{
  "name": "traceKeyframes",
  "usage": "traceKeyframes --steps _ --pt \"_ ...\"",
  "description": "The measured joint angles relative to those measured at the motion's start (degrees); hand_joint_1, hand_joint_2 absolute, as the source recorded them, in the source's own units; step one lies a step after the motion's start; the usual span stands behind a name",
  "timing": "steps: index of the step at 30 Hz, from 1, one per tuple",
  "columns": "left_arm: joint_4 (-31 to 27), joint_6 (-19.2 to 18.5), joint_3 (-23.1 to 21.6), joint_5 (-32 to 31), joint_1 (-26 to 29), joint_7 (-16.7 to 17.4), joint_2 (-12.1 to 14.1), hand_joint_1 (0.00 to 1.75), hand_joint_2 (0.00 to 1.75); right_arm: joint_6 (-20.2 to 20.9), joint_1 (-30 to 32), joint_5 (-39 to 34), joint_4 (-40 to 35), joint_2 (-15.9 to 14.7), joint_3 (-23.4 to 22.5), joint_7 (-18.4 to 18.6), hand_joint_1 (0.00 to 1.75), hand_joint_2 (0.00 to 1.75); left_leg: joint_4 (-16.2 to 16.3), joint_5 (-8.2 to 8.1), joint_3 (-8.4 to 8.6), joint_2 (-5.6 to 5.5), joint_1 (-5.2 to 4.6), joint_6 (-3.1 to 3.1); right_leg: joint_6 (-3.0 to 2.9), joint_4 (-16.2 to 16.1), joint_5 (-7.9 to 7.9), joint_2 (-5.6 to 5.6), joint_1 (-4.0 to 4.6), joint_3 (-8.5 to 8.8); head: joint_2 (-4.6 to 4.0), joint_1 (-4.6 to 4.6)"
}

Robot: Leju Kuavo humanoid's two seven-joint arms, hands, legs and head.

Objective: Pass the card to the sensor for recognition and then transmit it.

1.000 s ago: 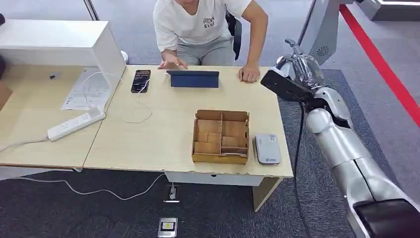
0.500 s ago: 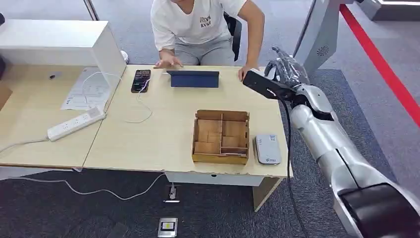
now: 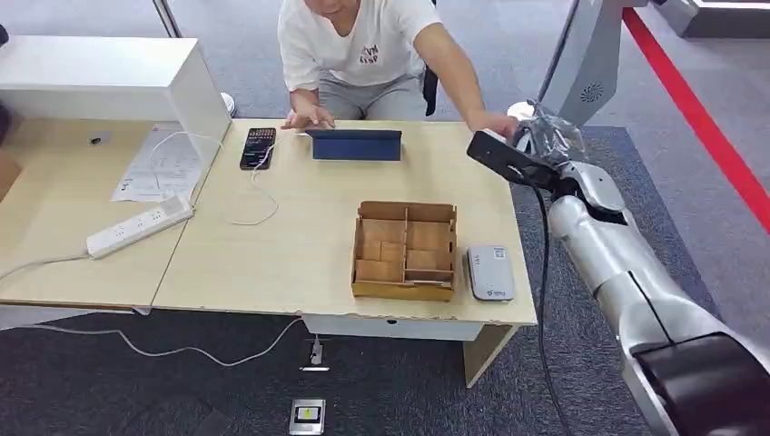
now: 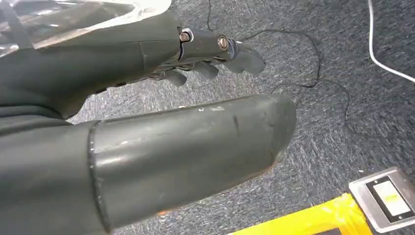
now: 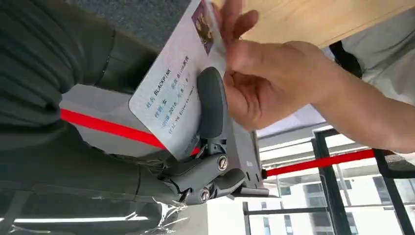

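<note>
Left hand is hanging over grey carpet, fingers loosely apart, holding nothing. Box and sensor are lying side by side near the table front. Right hand is reaching past the far right corner, pinching the card; a person's hand is gripping its other end.

- Card: smooth, glossy plastic with print.
- Right hand: matt grey plastic fingers, metal screws, clear film wrap.
- Desk: pale matt wood laminate.
- Divided box: thin brown wood.
- Sensor: smooth grey plastic.
- Floor: coarse grey carpet.
</note>
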Motion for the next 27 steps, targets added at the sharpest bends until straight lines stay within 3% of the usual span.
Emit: traceKeyframes --steps 7,8,9,19,20,27 --pt "0.0 0.0 -0.2 0.1 0.0 0.3 0.0 0.00 0.00 -0.1 -0.1 -0.3 1.1 -0.3 0.0 0.2 1.75 1.75 0.0 0.00 -0.04 -0.04 0.00 0.00 0.00 0.0 0.00 0.00 0.00 -0.03 0.00 0.02" --pt "0.0 -0.1 -0.2 0.1 0.0 0.3 0.0 0.00 0.00 -0.1 -0.1 -0.3 1.2 -0.3 0.0 0.2 1.68 1.75 0.0 0.00 -0.06 -0.07 0.00 0.00 0.01 0.0 0.00 -0.01 0.00 -0.04 0.00 0.00" --pt "0.0 -0.1 -0.2 0.0 0.0 0.4 0.0 0.00 0.00 -0.2 -0.1 -0.3 1.3 -0.3 0.0 0.2 0.00 1.75 0.0 0.00 -0.09 -0.10 0.00 0.00 0.01 0.0 -0.01 -0.02 0.00 -0.06 0.00 0.02" --pt "0.0 -0.1 -0.3 0.1 0.0 0.7 0.0 0.00 0.00 -2.4 -0.1 -1.1 2.0 -1.2 -0.9 -1.3 0.00 1.75 0.0 -0.04 -0.10 -0.02 0.00 0.00 0.01 0.0 -0.02 0.00 -0.01 -0.10 0.00 0.02" --pt "0.0 -0.1 -0.3 0.2 0.0 0.7 0.0 0.00 0.00 -2.7 -0.1 -1.6 2.0 -1.3 -1.0 -1.8 0.00 0.00 0.0 -0.04 -0.10 -0.02 0.00 0.00 0.01 0.0 -0.02 0.00 -0.01 -0.09 0.00 0.02" --pt "0.0 0.4 -0.3 1.7 0.1 1.3 0.0 0.00 0.00 -4.1 -0.3 -8.7 1.8 -1.3 -4.3 -7.9 0.00 0.00 0.0 -0.01 -0.07 -0.01 0.00 -0.02 -0.04 0.0 0.02 0.00 0.00 -0.07 0.00 0.00"
